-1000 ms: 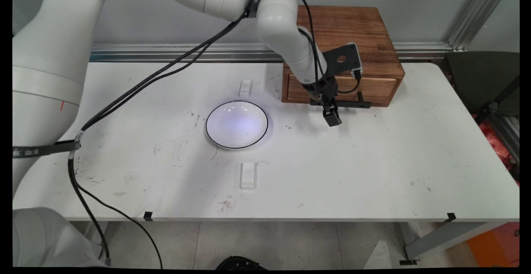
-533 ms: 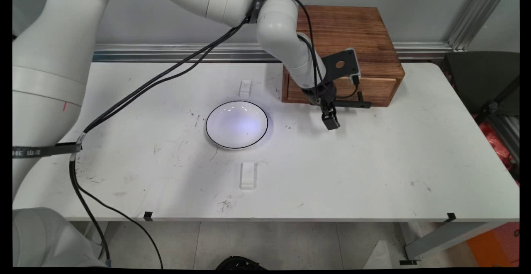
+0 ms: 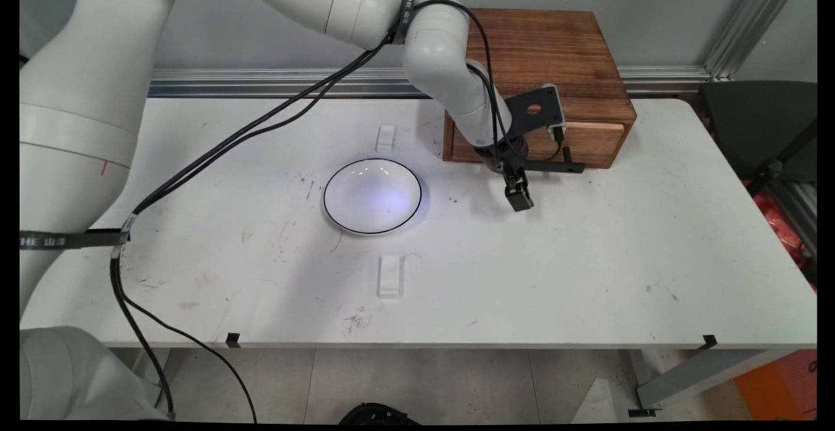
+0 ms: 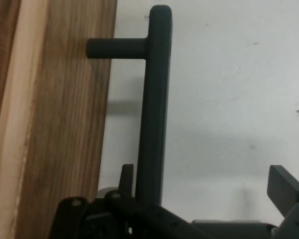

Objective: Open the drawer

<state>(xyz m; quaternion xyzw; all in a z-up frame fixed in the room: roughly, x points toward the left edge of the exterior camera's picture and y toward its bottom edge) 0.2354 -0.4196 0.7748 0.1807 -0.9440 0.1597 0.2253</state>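
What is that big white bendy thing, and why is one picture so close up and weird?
The white bendy thing is a robot arm. At its end is a black gripper, like a two-fingered hand. One picture looks down at the white table from above. The close-up comes from a camera on the hand itself. On the table sit a white bowl and a wooden drawer box. The gripper's fingers are open on either side of the drawer's black handle. It holds nothing.

Some printed lettering on the black straps around the arm.
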